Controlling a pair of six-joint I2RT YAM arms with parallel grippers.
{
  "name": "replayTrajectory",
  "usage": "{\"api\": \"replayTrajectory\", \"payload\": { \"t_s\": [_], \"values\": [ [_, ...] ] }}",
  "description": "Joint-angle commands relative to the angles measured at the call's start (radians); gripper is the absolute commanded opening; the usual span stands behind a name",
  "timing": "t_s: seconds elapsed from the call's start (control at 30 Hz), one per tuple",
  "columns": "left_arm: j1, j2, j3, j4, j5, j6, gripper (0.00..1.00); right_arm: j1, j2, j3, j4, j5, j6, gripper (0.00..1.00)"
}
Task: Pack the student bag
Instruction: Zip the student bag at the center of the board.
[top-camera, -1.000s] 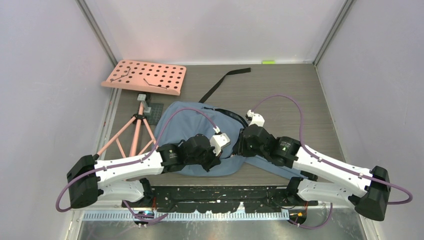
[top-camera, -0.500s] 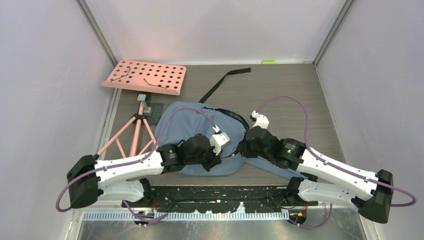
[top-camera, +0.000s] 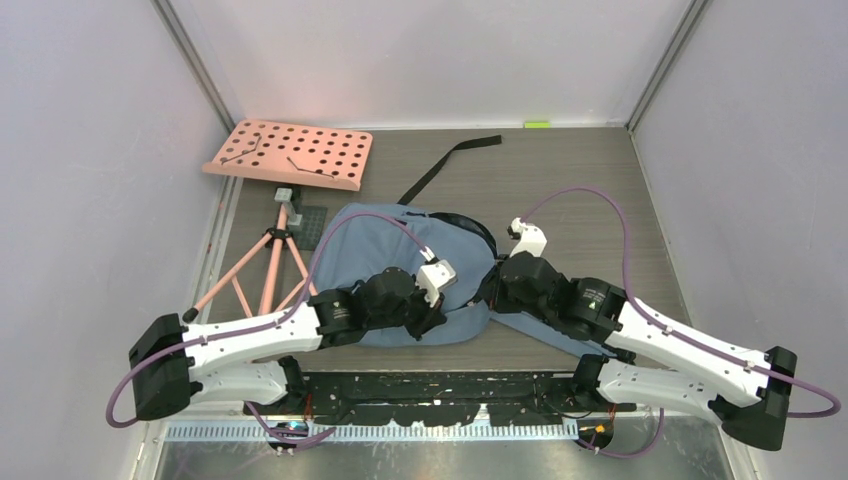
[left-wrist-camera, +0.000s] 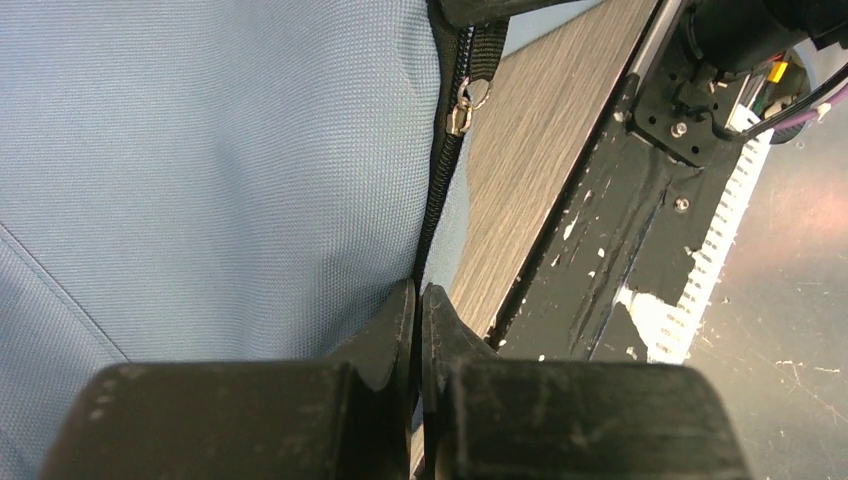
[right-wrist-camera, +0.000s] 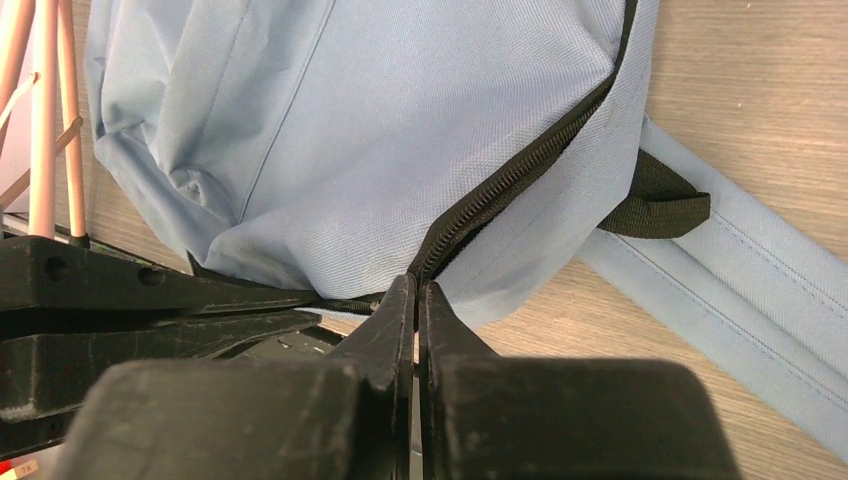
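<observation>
Left gripper (left-wrist-camera: 418, 296), right gripper (right-wrist-camera: 416, 287): clamped on zipper (right-wrist-camera: 520, 170).
Tips close together at near edge of student bag (top-camera: 375, 235).

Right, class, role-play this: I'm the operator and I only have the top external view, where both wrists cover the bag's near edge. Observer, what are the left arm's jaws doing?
Observer: In the left wrist view, the left jaws are shut on the student bag, right at its zipper seam.
Operator: And the right arm's?
Observer: In the right wrist view, the right jaws are shut too, pinched where the zipper line ends at the bag's edge. The teeth there look closed.
Operator: Where's the slider?
Observer: A metal zipper pull sits further along the seam, clear of the left jaws.
</observation>
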Motion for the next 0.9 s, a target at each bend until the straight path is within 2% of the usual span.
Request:
{"api": "replayTrajectory", "payload": {
  "t_s": [0.0,0.37,0.6,0.87],
  "values": [
    [-0.001,-0.013,-0.051,-0.179,-0.019,-0.02,0.0,-0.019,-0.057,0.102,-0.032,0.22,-0.09,0.0],
    [0.0,-0.056,-0.092,-0.211,-0.011,-0.067,0.0,-0.019,-0.096,0.104,-0.073,0.462,-0.167,0.0],
    [-0.001,-0.097,-0.094,-0.213,0.006,-0.088,0.0,-0.019,-0.103,0.088,-0.025,0.428,-0.225,0.0],
    [0.0,-0.126,-0.105,-0.256,0.026,-0.142,0.0,-0.055,-0.03,0.089,0.07,0.416,-0.29,0.0]
  ]
}}
